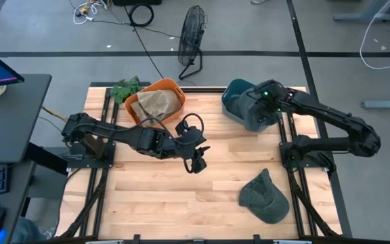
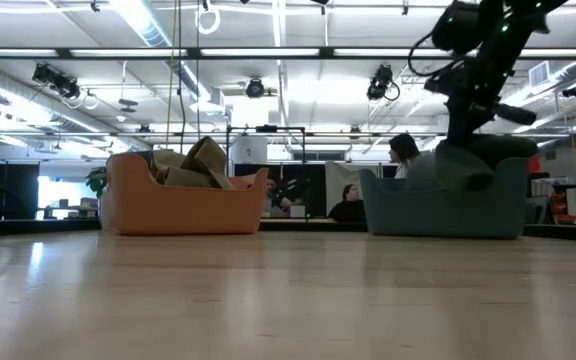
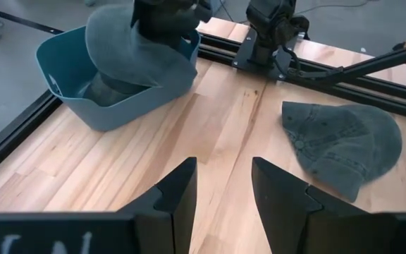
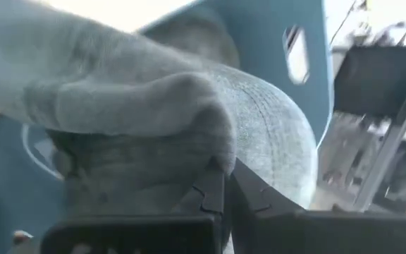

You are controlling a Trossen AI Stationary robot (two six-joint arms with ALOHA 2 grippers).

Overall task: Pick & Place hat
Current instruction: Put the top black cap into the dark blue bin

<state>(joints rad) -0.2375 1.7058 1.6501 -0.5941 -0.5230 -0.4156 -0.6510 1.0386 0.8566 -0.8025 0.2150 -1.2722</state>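
A grey-blue hat [image 3: 139, 49] hangs from my right gripper [image 4: 224, 194], which is shut on it over the blue bin [image 1: 234, 102] at the table's far right. In the low view the hat [image 2: 468, 160] sags onto the bin's [image 2: 448, 205] rim. A dark green cap [image 1: 264, 196] lies flat on the table near the right front, also seen as the cap [image 3: 344, 144] in the left wrist view. My left gripper [image 3: 224, 187] is open and hovers over the middle of the table [image 1: 195, 159], touching nothing. My right gripper pinches a bunched fold of the hat's cloth [image 4: 210, 152] between its two fingers, coming from above. The hat hangs below the fingers, its lower part inside the blue bin [image 3: 104, 106] and one side [image 3: 178, 70] draped over the bin's wall.
An orange bin [image 1: 156, 102] holding tan hats stands at the far left, with a green plant [image 1: 125, 88] beside it. Bare wood lies between the bins and the green cap. A fan [image 1: 191, 41] stands on the floor beyond the table. People sit far off in the room [image 2: 348, 200].
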